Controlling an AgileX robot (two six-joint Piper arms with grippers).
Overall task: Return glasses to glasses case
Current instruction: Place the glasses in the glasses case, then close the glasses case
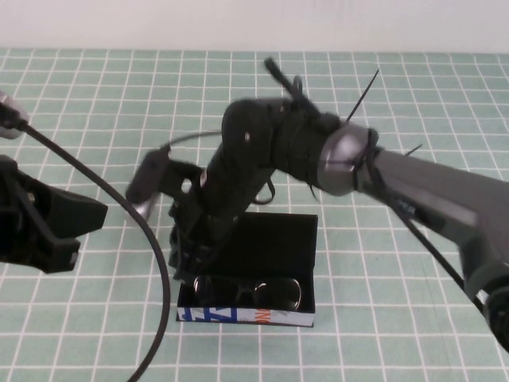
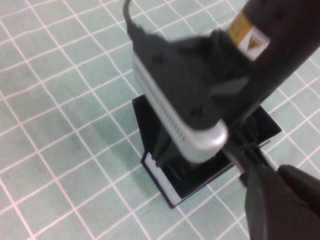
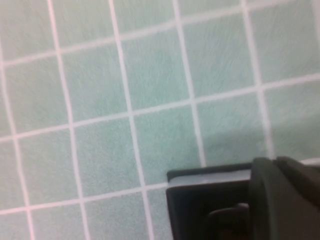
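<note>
Your right gripper (image 1: 191,259) crowds the glasses case's (image 1: 280,239) left end; its right end's open. Left gripper (image 1: 56,231) sits well clear on the left.

You have the worktop (image 1: 95,95) spread with a pale green mat ruled in a white grid, running to every edge you can see. Beyond its far edge a plain, pale wall (image 1: 254,24) fills the back. Nothing else loose lies on the mat around you.
</note>
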